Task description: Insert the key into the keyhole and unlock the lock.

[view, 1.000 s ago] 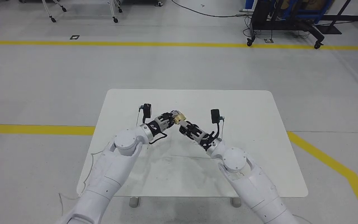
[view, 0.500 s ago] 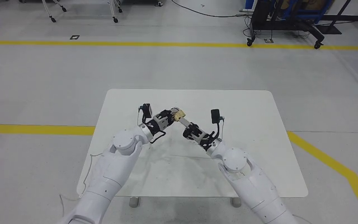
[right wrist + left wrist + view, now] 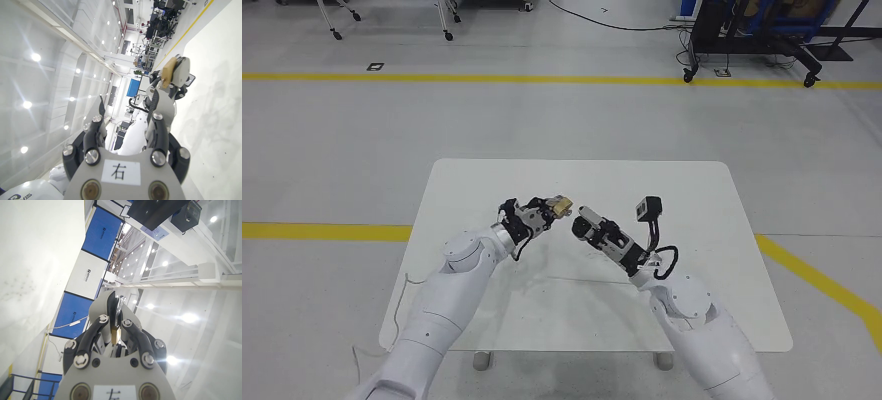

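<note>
The small brass padlock [image 3: 560, 206] with a silver shackle is held over the middle of the white counter [image 3: 692, 300]. It is pinched between the pale fingers of the left gripper [image 3: 115, 313]. Just beside it and apart from it, the right gripper [image 3: 128, 102] faces the padlock's base, its fingers spread and holding nothing.

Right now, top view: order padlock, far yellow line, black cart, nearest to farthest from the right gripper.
1. Padlock, in the left gripper, beside the right gripper.
2. Far yellow line, beyond the table.
3. Black cart, farther back, right.
</note>
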{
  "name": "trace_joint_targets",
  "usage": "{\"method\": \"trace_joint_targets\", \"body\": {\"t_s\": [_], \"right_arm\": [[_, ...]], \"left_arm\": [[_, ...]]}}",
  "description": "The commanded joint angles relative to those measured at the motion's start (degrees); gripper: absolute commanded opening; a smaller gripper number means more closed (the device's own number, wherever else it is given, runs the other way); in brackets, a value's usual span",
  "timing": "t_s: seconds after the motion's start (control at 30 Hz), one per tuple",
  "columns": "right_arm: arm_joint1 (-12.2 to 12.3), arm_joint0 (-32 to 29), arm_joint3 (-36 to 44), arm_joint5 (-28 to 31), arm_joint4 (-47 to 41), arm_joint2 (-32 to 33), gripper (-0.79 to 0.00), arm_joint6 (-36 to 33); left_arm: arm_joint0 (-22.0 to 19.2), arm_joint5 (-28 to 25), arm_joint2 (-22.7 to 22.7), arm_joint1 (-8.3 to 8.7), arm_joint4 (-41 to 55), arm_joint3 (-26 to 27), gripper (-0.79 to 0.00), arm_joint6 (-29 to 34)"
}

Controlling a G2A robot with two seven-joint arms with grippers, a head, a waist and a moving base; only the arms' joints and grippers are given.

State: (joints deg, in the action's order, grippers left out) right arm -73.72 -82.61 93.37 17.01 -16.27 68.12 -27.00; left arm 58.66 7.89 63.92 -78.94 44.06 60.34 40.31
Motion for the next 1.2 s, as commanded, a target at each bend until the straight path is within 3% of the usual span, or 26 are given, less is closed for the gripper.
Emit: {"method": "trace_joint_targets", "body": {"t_s": [0.0, 0.37, 0.7, 0.83, 0.9, 1.03, 1.17], "right_arm": [[-0.05, 0.23, -0.12, 1.07, 0.06, -0.38, -0.785, -0.37], [-0.74, 4.11, -5.97, 1.16, 3.39, -2.94, -0.785, 3.04], [-1.07, 4.86, -7.92, 2.35, 5.75, -3.71, -0.785, 5.75], [-1.07, 3.84, -7.16, 3.14, 0.16, -3.25, -0.785, 2.98], [-1.04, 3.5, -7.14, 2.87, -3.28, -2.85, -0.727, 0.98], [-0.94, 3.2, -7.7, 2.44, -8.57, -2.15, -0.643, -2.99], [-0.97, 3.26, -8.71, 0.78, -12.82, -1.94, -0.646, -5.38]], "left_arm": [[-0.01, -0.74, -0.07, 0.02, -0.22, 0.2, -0.785, 1.33], [0.24, -1.33, 0.27, 0.06, 1.33, 0.19, -0.785, 5.13], [0.14, -2.19, 0.09, 0.11, -0.06, 0.51, -0.785, 4.83], [0.29, -6.44, 0.31, 0.26, -3.05, 1.36, -0.785, 3.3], [0.51, -7.85, 0.44, 0.29, -3.5, 1.71, -0.785, 3.2], [0.73, -8.12, 0.54, 0.32, -3.58, 1.97, -0.785, 3.35], [0.95, -8.6, 0.53, 0.35, -4.0, 2.45, -0.785, 3.65]]}}
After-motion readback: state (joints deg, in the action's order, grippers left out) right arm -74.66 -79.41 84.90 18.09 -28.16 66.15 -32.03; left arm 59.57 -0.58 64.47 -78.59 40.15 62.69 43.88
